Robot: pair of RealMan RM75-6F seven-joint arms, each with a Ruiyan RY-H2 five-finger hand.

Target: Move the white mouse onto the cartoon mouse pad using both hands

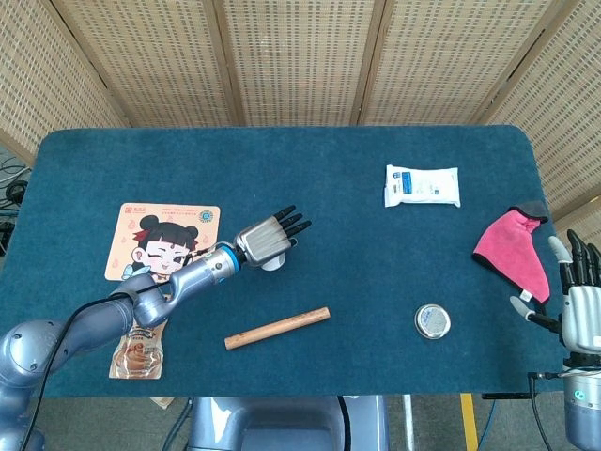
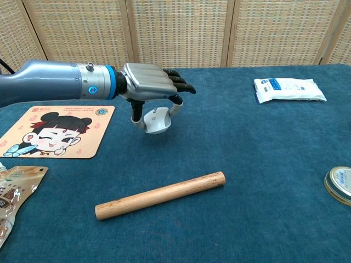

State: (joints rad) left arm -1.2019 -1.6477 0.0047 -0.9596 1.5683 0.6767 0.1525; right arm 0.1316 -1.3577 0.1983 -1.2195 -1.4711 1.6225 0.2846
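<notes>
Small white computer mouse [image 2: 154,120], pinched under the left hand [image 2: 148,83] between thumb and a finger, other fingers stretched out flat above it; lifted off the blue table [image 2: 263,164], just right of the cartoon girl mouse pad [image 2: 52,130]. Mostly hidden by that hand in the head view [image 1: 273,262]. Right hand [image 1: 580,305] seen only there, at the table's edge, fingers spread, holding nothing, partly cut off. Long wooden stick [image 2: 160,195] lying nearer.

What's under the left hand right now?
The white mouse, pinched from above by the left hand and lifted off the table. In the head view the hand covers most of it; its top is hidden.
</notes>
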